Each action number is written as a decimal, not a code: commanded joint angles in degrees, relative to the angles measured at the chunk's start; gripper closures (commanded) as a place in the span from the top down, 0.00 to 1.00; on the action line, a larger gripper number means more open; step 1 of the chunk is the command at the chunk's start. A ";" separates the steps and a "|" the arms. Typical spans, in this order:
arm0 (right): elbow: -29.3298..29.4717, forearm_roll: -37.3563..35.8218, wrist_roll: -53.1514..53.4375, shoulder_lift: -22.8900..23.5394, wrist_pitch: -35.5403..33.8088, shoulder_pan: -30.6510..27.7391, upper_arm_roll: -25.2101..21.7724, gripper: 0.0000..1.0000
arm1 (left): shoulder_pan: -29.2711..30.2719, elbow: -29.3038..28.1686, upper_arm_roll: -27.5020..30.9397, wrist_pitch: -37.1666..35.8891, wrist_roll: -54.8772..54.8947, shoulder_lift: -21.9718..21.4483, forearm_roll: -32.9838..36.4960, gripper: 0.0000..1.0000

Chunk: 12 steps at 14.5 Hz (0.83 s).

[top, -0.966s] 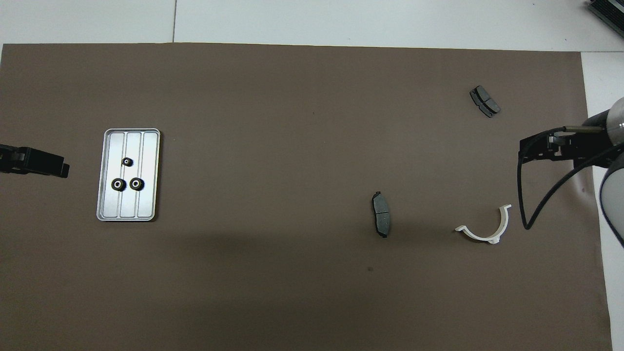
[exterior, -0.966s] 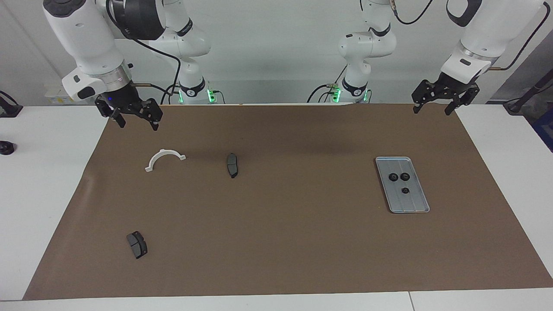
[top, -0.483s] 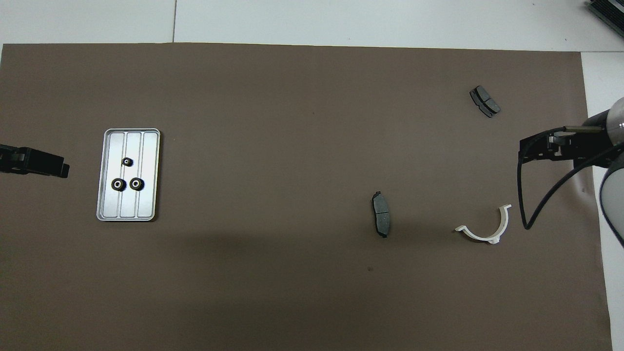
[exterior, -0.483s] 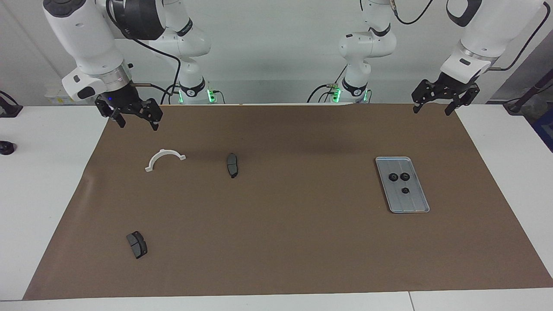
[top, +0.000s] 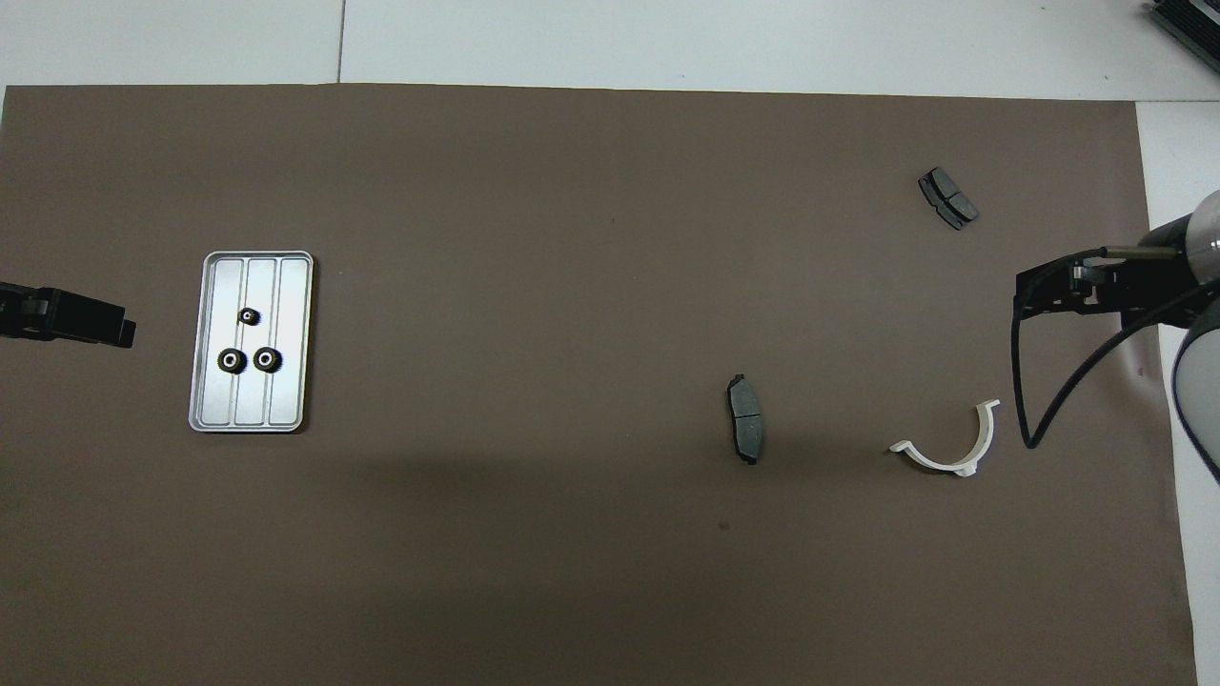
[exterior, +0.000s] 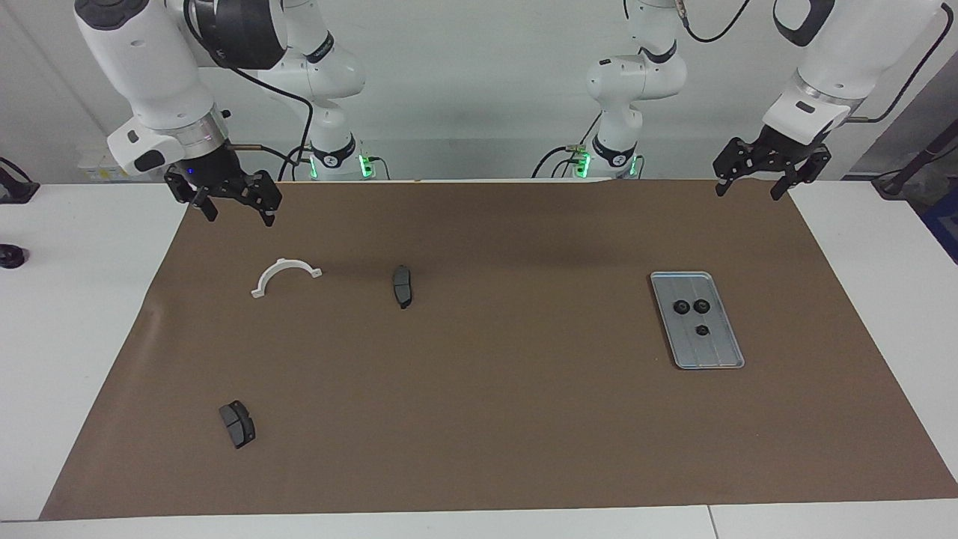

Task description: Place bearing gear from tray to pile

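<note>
Lying on the brown mat toward the left arm's end of the desk, the tray (exterior: 715, 361) holds three small black gears (exterior: 701, 306), two side by side and one alone farther from the robots. The left gripper (exterior: 751, 187) waits in the air over the mat's edge by the robots, jaws wide and empty. The right gripper (exterior: 233, 212) hangs open and empty near the white half-ring bracket (exterior: 284, 274).

High facing camera, steep overhead, shared mat (exterior: 479, 419)
</note>
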 commanded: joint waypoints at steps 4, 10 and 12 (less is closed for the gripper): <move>-1.54 0.27 -0.32 -1.32 0.55 -0.81 0.53 1.00 | 0.64 -2.08 -0.04 0.98 1.17 -1.18 0.13 1.00; -1.54 0.18 -0.41 -1.32 0.64 -0.81 0.53 1.00 | 0.99 -3.49 -0.04 4.31 1.44 -1.36 0.13 1.00; -1.54 0.18 -0.41 -1.32 0.64 -0.81 0.53 1.00 | 1.08 -4.36 -0.04 6.07 1.52 -1.18 0.13 1.00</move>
